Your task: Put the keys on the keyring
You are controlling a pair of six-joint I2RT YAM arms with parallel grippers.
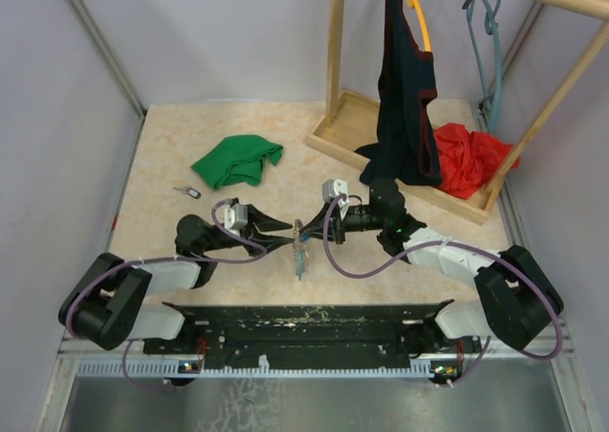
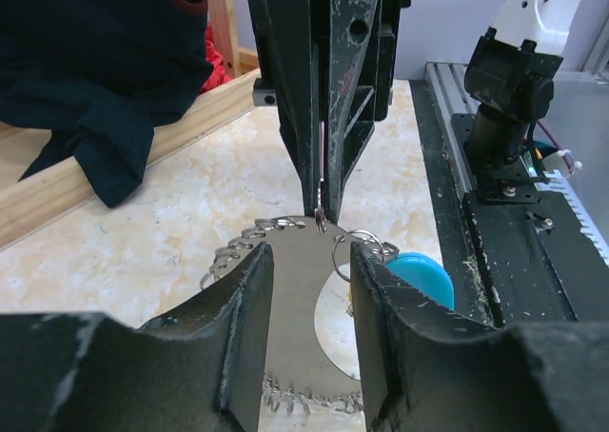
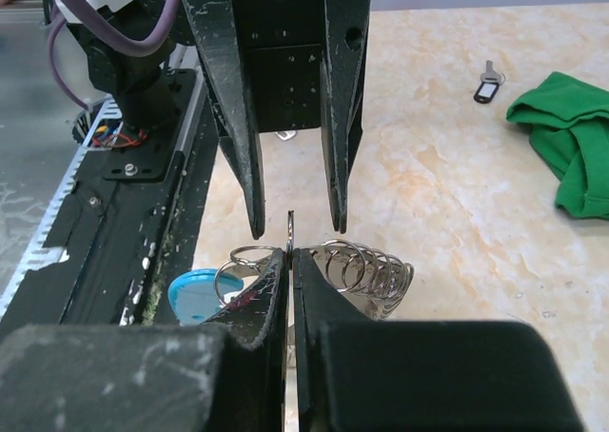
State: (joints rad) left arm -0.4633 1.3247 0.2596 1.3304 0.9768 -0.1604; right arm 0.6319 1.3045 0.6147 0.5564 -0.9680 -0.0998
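The right end effector [image 3: 290, 265] is clenched on a thin metal part of the keyring [image 3: 366, 265], seen edge-on and standing up between its fingertips. The left end effector [image 2: 311, 261] faces it tip to tip and is released: its two fingers stand apart, one on each side of that pinched part, and whether they touch it cannot be told. The keyring's silvery coils bunch beside the right fingertips, and a light blue piece [image 3: 195, 294] hangs with them on the side toward the arm bases. In the top view the keyring sits toward the arm bases from the green cloth [image 1: 238, 159] and to that cloth's right, held above the tabletop [image 1: 162, 166]. One small key [image 1: 187, 191] with a dark head lies flat on the tabletop just left of the green cloth, well apart from the keyring and both end effectors.
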